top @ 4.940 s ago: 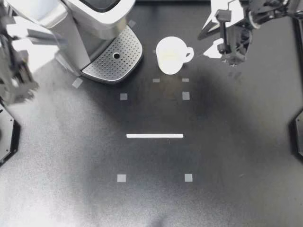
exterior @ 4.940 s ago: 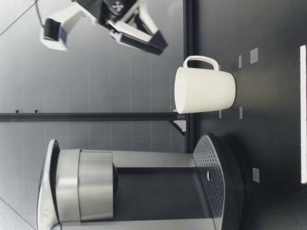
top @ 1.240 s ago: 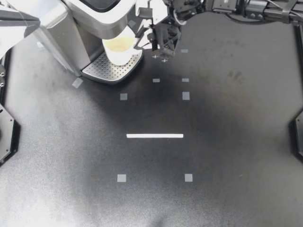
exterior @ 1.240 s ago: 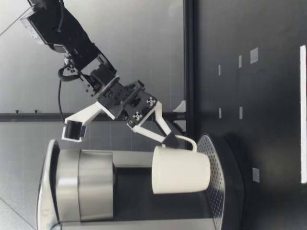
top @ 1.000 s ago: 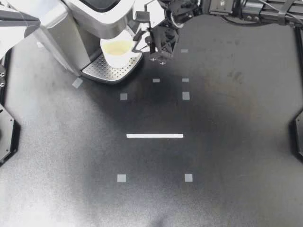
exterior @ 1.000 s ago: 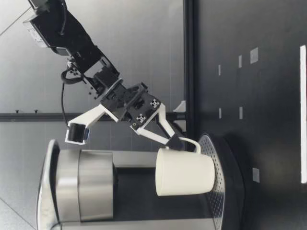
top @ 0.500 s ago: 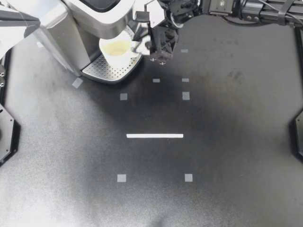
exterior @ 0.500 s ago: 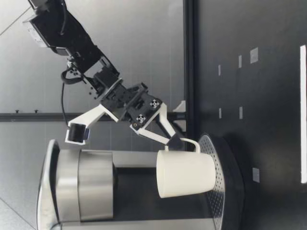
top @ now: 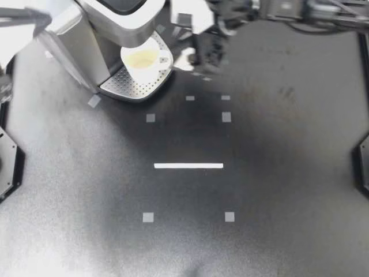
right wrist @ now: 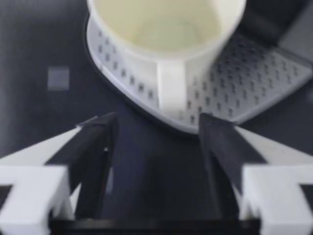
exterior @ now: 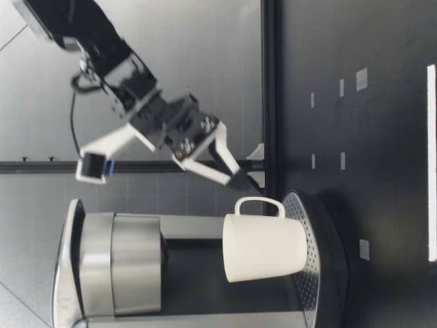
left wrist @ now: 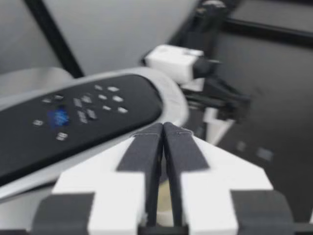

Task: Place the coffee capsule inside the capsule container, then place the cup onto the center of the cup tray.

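The right tool [top: 200, 56], its fingers spread wide and empty, had let go of the handle [right wrist: 171, 88] and drawn back from the cup [top: 143, 59]. The cup stood upright on the tray [top: 128, 86] beneath the machine [top: 98, 34]. The placing looked done; no capsule was in sight.

The cup [top: 143, 59] was white, its inside pale cream. The cup tray [top: 124, 86] was silver-grey, dotted all over with small dark holes. The coffee machine [top: 104, 23] was silver, its control panel [left wrist: 83, 117] black with pale buttons and one blue light. The worktop [top: 277, 184] was black, marked with small grey squares [top: 150, 118] and one white stripe [top: 188, 165]. My right gripper [top: 196, 57] had black fingers [right wrist: 98, 156] on white mounts.
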Robot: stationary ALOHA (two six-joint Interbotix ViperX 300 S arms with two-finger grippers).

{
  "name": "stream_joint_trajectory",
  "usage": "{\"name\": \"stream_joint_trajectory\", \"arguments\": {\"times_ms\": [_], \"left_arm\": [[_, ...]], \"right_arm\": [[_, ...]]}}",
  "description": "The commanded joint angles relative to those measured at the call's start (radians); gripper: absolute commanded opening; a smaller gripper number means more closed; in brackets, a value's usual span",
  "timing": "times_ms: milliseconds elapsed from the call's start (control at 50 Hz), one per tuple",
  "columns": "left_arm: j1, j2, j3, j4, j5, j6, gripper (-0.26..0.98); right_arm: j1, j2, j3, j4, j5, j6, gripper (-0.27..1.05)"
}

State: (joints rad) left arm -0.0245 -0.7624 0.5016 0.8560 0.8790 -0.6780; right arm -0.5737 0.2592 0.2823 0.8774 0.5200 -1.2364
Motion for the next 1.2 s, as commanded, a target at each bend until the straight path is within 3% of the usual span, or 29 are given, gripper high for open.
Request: {"name": "stream_joint_trajectory", "arguments": {"times_ms": [0,180,320,580,700,820,1000,1180], "left_arm": [[0.077,0.009,-0.012,0.014,-0.040,-0.005,0.14],[0.207,0.057,-0.041,-0.003,-0.072,0.003,0.13],[0.249,0.130,-0.094,-0.052,-0.063,0.064,0.12],[0.342,0.308,-0.287,-0.296,0.066,0.350,0.11],[0.419,0.373,-0.360,-0.448,0.100,0.492,0.11],[0.485,0.413,-0.396,-0.560,0.100,0.600,0.11],[0.560,0.454,-0.400,-0.652,0.100,0.669,0.11],[0.575,0.480,-0.399,-0.660,0.097,0.684,0.11]], "right_arm": [[-0.011,-0.097,0.044,0.008,-0.043,0.000,0.62],[-0.009,-0.221,0.166,0.037,-0.109,-0.002,0.62],[-0.009,-0.281,0.219,0.104,-0.107,-0.006,0.62],[-0.003,-0.304,0.264,0.124,-0.104,-0.006,0.62],[0.002,-0.299,0.265,0.126,-0.094,-0.006,0.62],[0.002,-0.298,0.267,0.126,-0.086,-0.006,0.62],[0.002,-0.298,0.273,0.126,-0.083,-0.008,0.62],[0.002,-0.296,0.278,0.126,-0.080,-0.008,0.62]]}}
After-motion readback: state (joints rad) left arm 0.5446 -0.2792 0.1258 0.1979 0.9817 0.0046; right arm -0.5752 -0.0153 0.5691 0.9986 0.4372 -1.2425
